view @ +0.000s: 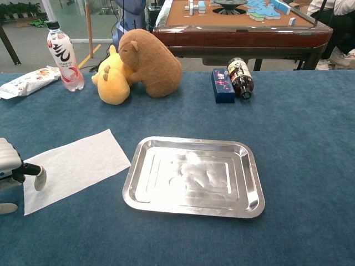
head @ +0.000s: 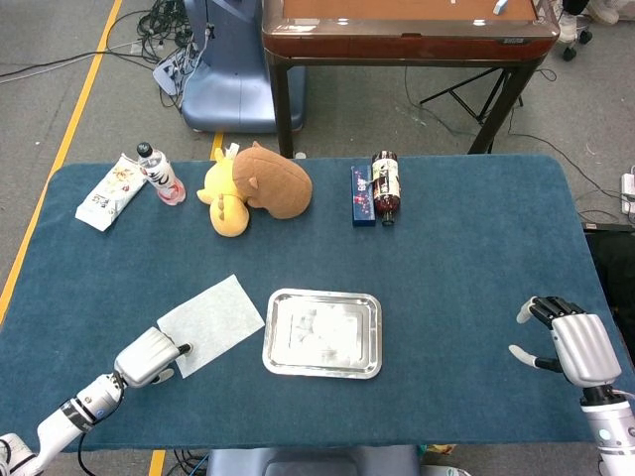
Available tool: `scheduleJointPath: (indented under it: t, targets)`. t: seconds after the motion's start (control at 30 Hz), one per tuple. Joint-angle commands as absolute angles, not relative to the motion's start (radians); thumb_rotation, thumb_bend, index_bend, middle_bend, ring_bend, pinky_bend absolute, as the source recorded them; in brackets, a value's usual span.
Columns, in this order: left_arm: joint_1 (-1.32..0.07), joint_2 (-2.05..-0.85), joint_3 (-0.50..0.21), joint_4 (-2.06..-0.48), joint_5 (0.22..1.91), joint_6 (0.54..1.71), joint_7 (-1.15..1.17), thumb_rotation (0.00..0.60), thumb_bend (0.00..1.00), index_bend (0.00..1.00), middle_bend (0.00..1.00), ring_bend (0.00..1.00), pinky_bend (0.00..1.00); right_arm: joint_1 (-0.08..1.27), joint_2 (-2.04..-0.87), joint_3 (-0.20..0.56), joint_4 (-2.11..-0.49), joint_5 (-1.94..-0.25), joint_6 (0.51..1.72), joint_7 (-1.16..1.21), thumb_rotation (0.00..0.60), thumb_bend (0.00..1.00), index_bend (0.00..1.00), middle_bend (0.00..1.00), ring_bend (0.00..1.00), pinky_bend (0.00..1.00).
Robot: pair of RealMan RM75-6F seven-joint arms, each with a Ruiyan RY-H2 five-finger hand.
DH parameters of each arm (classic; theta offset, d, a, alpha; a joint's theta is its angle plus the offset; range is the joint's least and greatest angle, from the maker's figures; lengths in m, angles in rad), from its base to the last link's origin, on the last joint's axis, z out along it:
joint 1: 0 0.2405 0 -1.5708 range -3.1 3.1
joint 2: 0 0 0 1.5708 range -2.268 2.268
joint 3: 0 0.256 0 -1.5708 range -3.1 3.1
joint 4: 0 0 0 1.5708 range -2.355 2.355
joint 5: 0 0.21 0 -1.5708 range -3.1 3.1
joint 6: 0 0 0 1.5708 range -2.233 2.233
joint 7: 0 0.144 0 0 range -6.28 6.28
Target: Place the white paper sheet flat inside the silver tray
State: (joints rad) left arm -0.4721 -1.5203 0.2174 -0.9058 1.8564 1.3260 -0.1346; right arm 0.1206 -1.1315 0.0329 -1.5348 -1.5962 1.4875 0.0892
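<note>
Left hand (view: 14,172) reaches a finger onto the near corner of the thin white paper sheet (view: 75,164), gripping nothing, sheet flat on blue cloth beside the empty rectangular silver metal tray (view: 252,183), everything left to do.

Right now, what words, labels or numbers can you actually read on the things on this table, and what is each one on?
Clear bottle: large dark characters on a white label, not readable.
Snack packet: colored print, too blurred.
Blue box: a picture and small print, too small.
Dark bottle, lying on its side: label blurred.
White paper sheet and silver tray: no text.
</note>
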Motion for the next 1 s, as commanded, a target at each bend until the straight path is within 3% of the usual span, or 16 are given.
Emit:
scheduleJointPath:
  t: [0.03,0.3,1.0]
  targets:
    - [-0.473,-1.521,0.217,-0.907,1.855,1.327,-0.135,0.6,0.22,0.47,0.94,0.79,0.91,0.121,-1.131,0.033,-1.535,-1.596,1.487,0.089,0.6,0.06,0.5,0.43,0.34,0.47]
    - [-0.476,-1.522,0.217,-0.917,1.853,1.322,-0.13,0.6,0.26,0.47,0.94,0.79,0.91,0.121,-1.131,0.032,-1.535,-1.597,1.487,0.089,0.6,0.06,0.5,0.43,0.34,0.47]
    - [-0.474,-1.504,0.226,-0.916,1.851,1.318,-0.128,0.6,0.26,0.47,0.94,0.79,0.91,0.122,-1.131,0.032,-1.537,-1.596,1.485,0.087,0.6,0.06,0.5,0.43,0.34,0.47]
